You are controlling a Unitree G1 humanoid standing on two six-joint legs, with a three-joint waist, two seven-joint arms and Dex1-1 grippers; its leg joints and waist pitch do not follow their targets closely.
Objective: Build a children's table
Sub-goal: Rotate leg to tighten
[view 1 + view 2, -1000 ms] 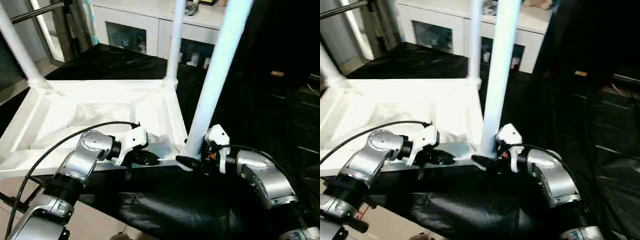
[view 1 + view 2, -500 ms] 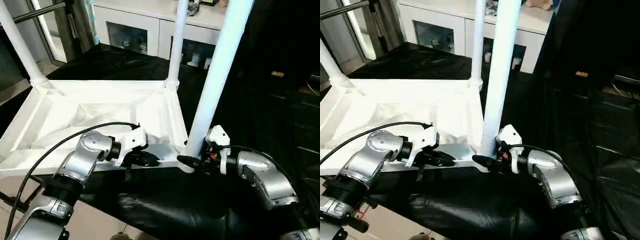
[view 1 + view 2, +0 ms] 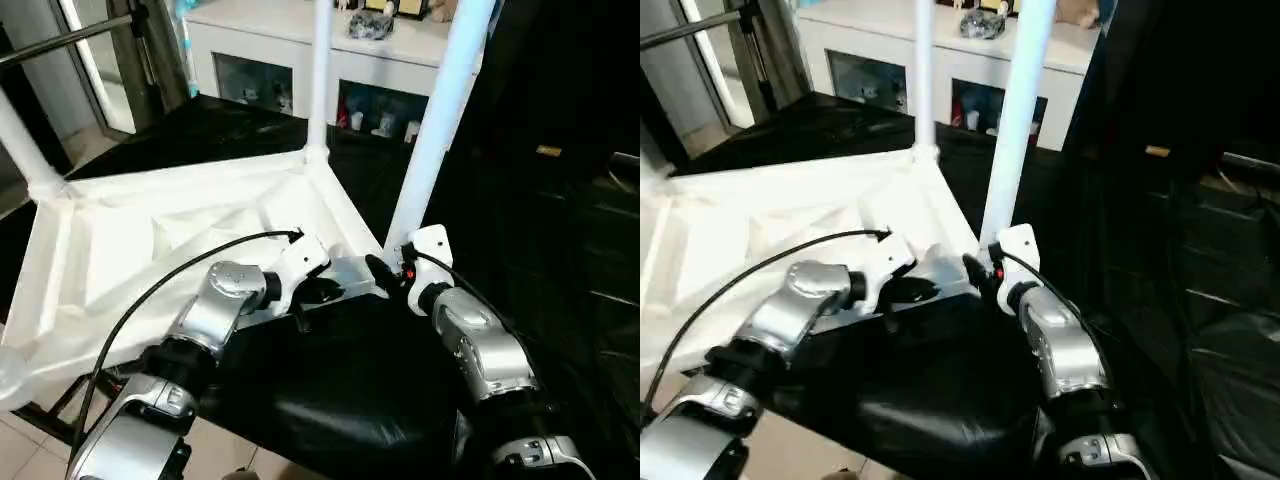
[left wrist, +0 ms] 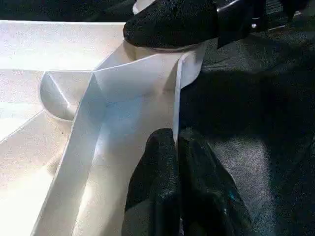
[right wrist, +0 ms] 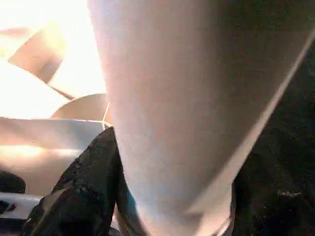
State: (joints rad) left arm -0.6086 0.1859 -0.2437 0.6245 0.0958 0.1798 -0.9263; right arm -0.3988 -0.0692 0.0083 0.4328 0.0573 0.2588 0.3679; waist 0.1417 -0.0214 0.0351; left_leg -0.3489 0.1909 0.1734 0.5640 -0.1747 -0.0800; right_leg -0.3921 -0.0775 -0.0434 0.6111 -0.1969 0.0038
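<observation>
White legs (image 3: 437, 130) upright in corner sockets (image 3: 391, 277) — table (image 3: 150, 235) upturned

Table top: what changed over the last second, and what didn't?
The table top has swung round, its near-right corner moved farther from the robot as both arms pushed out. Unchanged: the left end effector stays shut on the near rim, the right end effector around the base of the near-right leg.
</observation>
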